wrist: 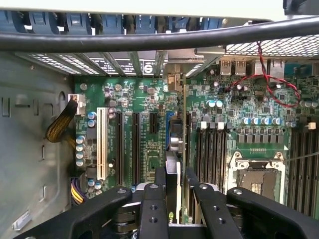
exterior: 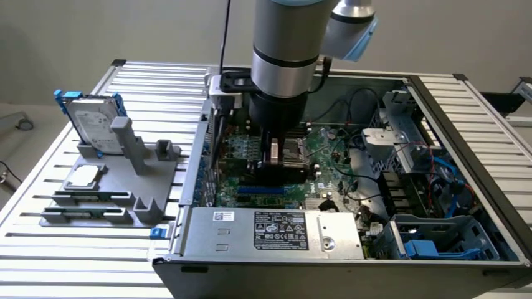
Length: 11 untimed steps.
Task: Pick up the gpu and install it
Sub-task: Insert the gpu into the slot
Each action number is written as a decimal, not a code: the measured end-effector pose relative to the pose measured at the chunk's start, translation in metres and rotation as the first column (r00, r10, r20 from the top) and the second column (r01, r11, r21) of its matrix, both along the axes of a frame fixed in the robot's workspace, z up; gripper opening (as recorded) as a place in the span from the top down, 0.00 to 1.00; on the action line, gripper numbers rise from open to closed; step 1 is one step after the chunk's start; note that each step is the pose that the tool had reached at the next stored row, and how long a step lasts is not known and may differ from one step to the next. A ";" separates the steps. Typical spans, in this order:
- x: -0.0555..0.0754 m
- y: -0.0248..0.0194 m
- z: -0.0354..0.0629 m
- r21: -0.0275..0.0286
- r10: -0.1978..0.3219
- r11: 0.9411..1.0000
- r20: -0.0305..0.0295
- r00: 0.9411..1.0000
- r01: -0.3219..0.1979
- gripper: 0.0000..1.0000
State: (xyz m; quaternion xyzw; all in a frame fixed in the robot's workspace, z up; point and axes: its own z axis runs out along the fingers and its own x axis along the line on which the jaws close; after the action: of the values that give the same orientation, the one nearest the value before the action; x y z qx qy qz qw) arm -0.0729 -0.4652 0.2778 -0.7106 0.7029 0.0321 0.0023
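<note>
while claw grips gpu, seemingly above motherboard

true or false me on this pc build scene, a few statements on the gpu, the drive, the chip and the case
1. The gripper grips the gpu over the motherboard. True.
2. The hard drive lies flat inside the computer case. False: it stands upright in the gray fixture, outside the case.
3. The processor chip lies on that fixture. True.
4. A side panel closes the case. False: the case is open and the motherboard is exposed.
</note>
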 end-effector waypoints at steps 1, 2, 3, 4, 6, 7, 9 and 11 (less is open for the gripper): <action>0.000 -0.0003 -0.0012 0.000 0.000 1.000 0.000 1.000 0.000 0.74; 0.000 -0.0006 -0.0023 0.000 0.000 1.000 0.000 1.000 0.000 0.74; -0.001 -0.0008 -0.0032 0.000 -0.001 1.000 0.000 1.000 0.001 0.74; -0.001 -0.0011 -0.0038 -0.001 -0.001 1.000 -0.001 1.000 0.001 0.74; -0.001 -0.0015 -0.0043 0.000 -0.001 1.000 -0.003 1.000 0.001 0.74; -0.001 -0.0017 -0.0042 -0.001 -0.001 1.000 -0.003 1.000 0.001 0.74; -0.001 -0.0017 -0.0042 -0.001 -0.001 1.000 -0.003 1.000 0.001 0.74; -0.001 -0.0017 -0.0048 0.000 -0.001 1.000 -0.003 1.000 0.001 0.74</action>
State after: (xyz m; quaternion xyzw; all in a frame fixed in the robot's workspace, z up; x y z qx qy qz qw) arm -0.0736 -0.4670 0.2729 -0.7101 0.7033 0.0331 0.0012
